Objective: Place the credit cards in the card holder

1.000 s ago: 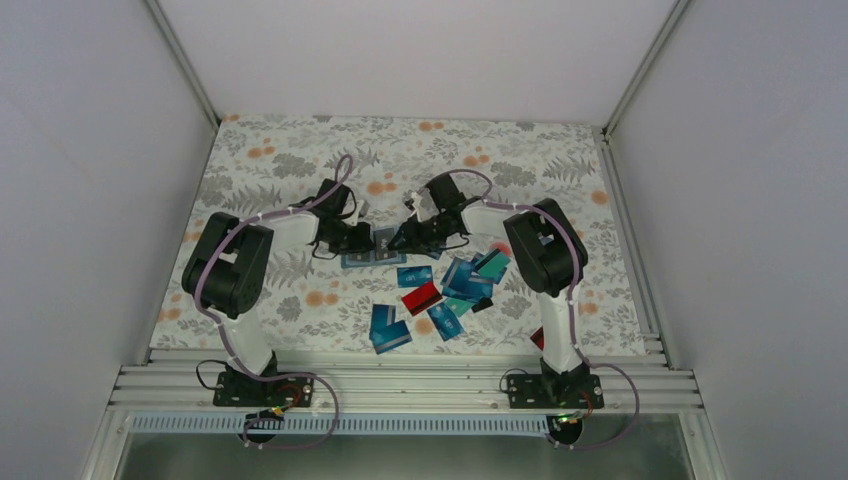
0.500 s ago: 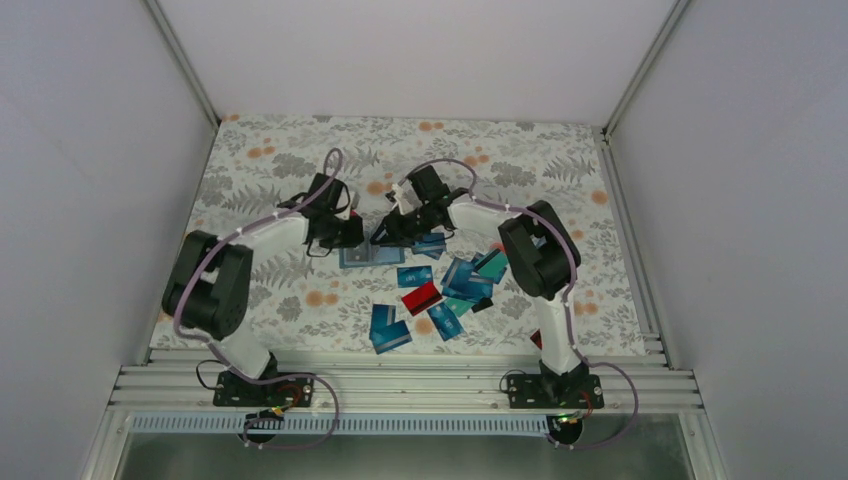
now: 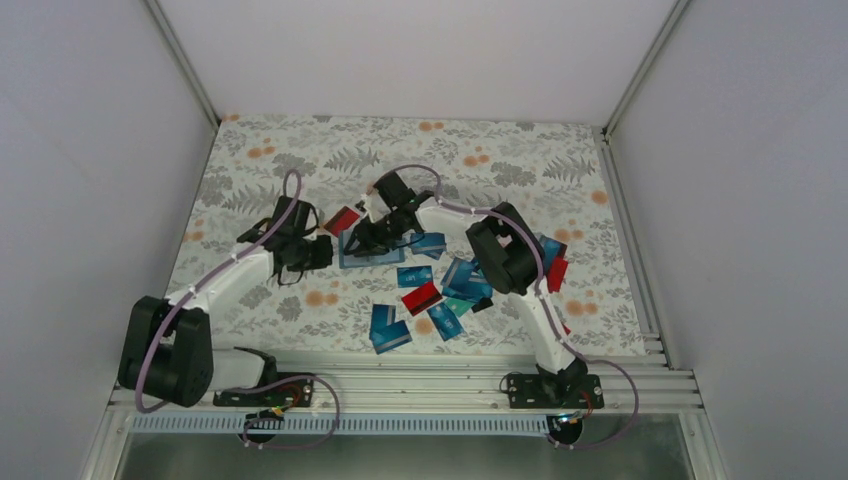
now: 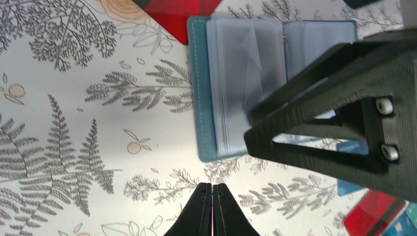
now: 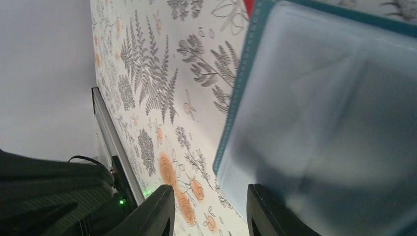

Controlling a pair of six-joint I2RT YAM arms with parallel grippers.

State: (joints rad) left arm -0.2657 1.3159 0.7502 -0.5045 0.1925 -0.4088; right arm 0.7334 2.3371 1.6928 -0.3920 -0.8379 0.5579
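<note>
Now my left gripper (image 4: 212,189) is clenched on nothing, just beside the flat teal soft card holder (image 4: 201,98), which lies open on the floral tablecloth (image 4: 74,123). My right gripper (image 5: 210,194) hangs over its pale pockets, fingers parted and empty. Thin blue, teal and red plastic credit cards (image 3: 440,295) lie scattered nearby.

Plain white walls (image 3: 90,150) on three sides; floral tablecloth (image 3: 300,150); aluminium rail (image 3: 400,385) at near edge.

Card holder (image 5: 344,123) blurred, cropped at right — red card (image 4: 172,12) cut by top edge
</note>
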